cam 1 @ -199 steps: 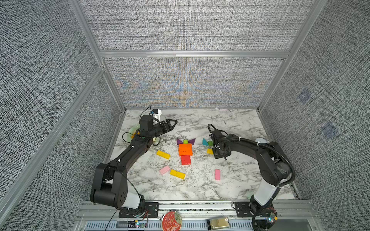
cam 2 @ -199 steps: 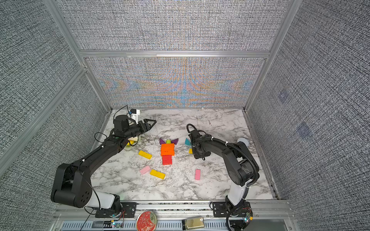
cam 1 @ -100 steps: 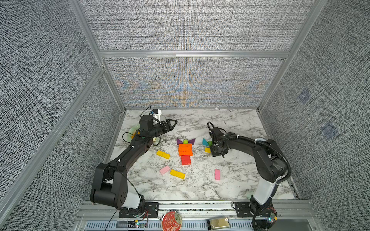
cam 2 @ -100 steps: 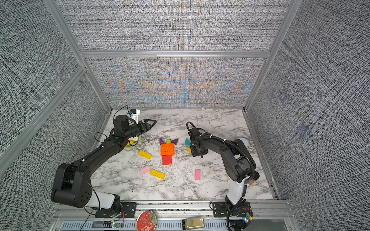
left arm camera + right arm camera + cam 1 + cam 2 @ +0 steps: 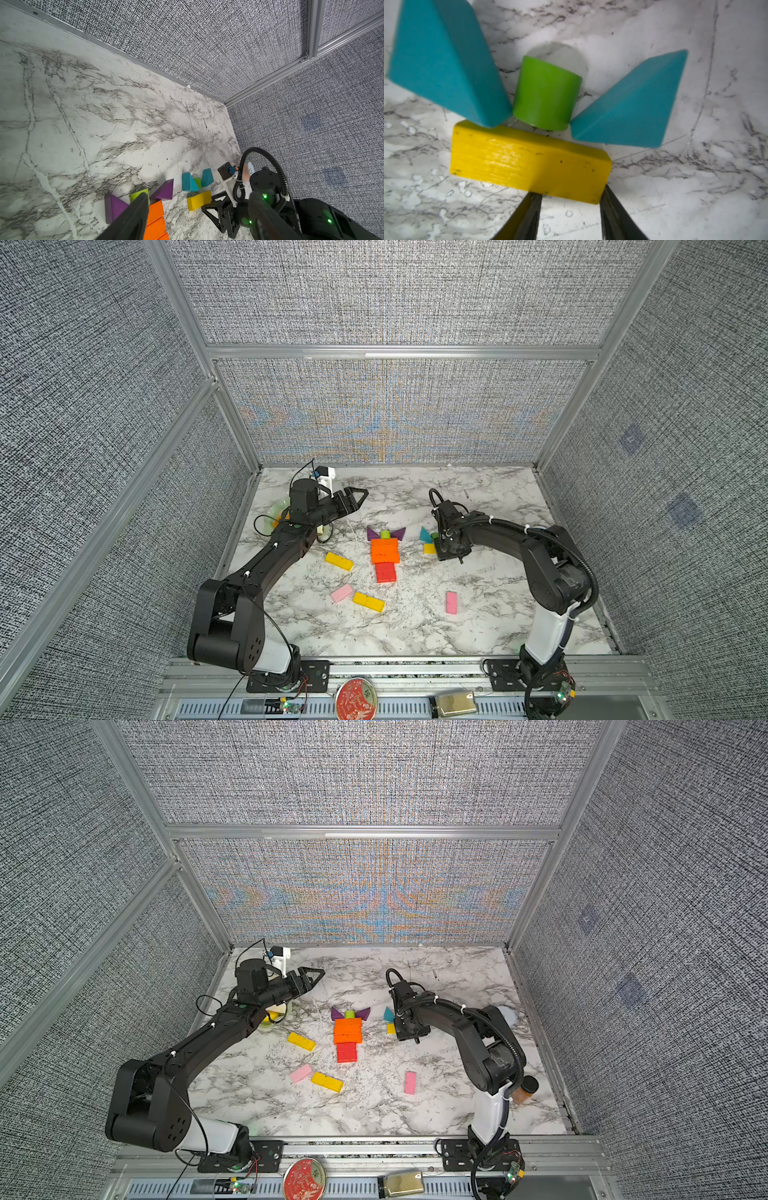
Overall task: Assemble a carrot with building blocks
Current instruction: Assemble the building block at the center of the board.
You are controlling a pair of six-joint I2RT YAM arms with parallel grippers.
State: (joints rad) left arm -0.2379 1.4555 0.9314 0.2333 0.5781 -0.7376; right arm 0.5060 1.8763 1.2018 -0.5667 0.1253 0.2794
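Note:
In both top views a flat figure lies mid-table: a green stub point(image 5: 385, 534) between two purple triangles point(image 5: 372, 534), orange bars point(image 5: 385, 551), then red bars point(image 5: 385, 572). To its right two teal triangles point(image 5: 444, 62) flank a second green stub point(image 5: 546, 95), with a yellow bar point(image 5: 525, 162) touching them. My right gripper point(image 5: 571, 197) is open, fingertips against that bar's near long side, not clamping it. My left gripper point(image 5: 353, 497) hovers open and empty at back left. Loose yellow bars point(image 5: 339, 561) and pink bars point(image 5: 341, 593) lie nearer the front.
A pale green plate point(image 5: 279, 510) with bread sits under my left arm near the left wall. An amber jar with a black lid point(image 5: 525, 1090) stands behind my right arm's base. Grey walls close in three sides of the marble table point(image 5: 415, 635).
My right gripper has edged toward the back and left, with the yellow bar ahead of its tips and closer to the teal triangles. The left arm has not moved.

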